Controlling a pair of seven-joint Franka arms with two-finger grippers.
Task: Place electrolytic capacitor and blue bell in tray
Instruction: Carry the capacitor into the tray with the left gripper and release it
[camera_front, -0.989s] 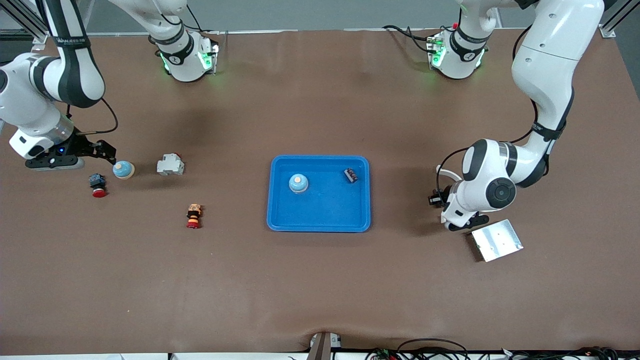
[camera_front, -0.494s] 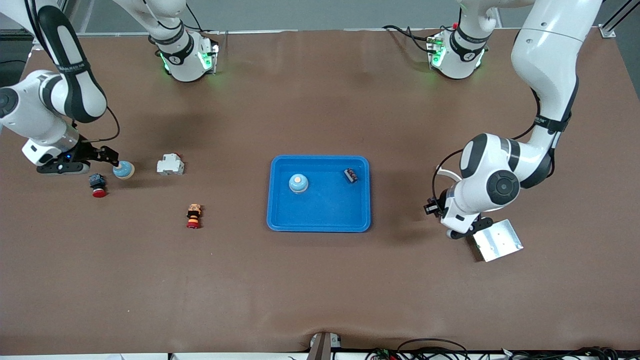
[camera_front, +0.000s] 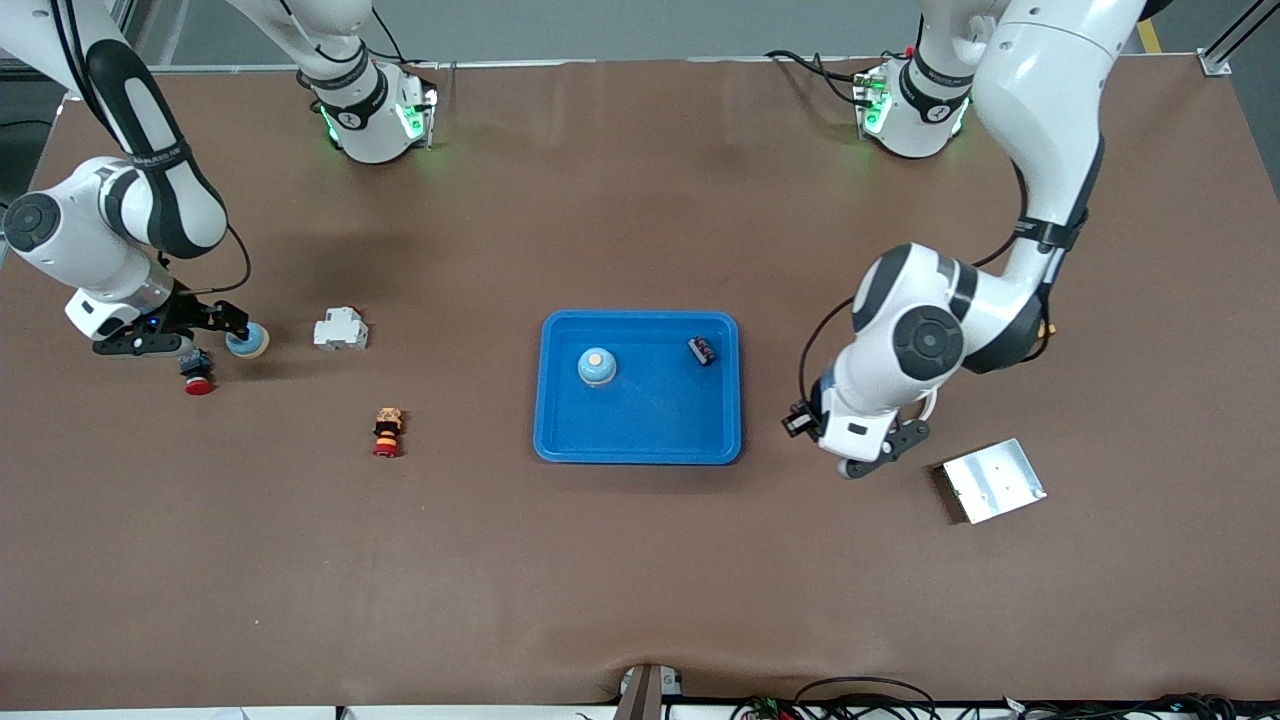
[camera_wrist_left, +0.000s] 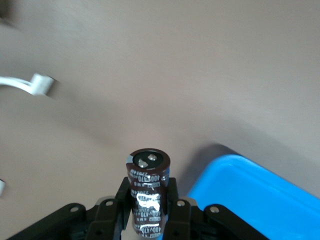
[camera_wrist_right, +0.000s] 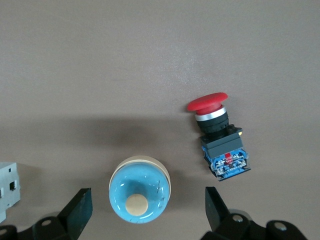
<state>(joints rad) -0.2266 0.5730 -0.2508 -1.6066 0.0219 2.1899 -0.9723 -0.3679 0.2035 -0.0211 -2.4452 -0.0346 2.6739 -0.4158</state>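
The blue tray (camera_front: 640, 430) lies mid-table and holds a blue bell (camera_front: 596, 367) and a small dark capacitor (camera_front: 702, 350). My left gripper (camera_front: 875, 455) is over the table between the tray and the metal plate. It is shut on a dark brown electrolytic capacitor (camera_wrist_left: 148, 192), and the tray's corner (camera_wrist_left: 260, 200) shows close by. My right gripper (camera_front: 232, 325) is open at the right arm's end of the table. Its fingers (camera_wrist_right: 80, 207) straddle a second blue bell (camera_wrist_right: 139, 195), which also shows in the front view (camera_front: 246, 341), without touching it.
A silver metal plate (camera_front: 992, 480) lies toward the left arm's end. A white breaker (camera_front: 340, 329) sits beside the second bell. A red push button on a blue base (camera_front: 195, 372) (camera_wrist_right: 217, 135) lies next to the bell. An orange and red button (camera_front: 387, 431) lies nearer the camera.
My left gripper has moved from beside the metal plate toward the tray with the capacitor in it. My right gripper has moved in over the second bell, fingers either side of it.
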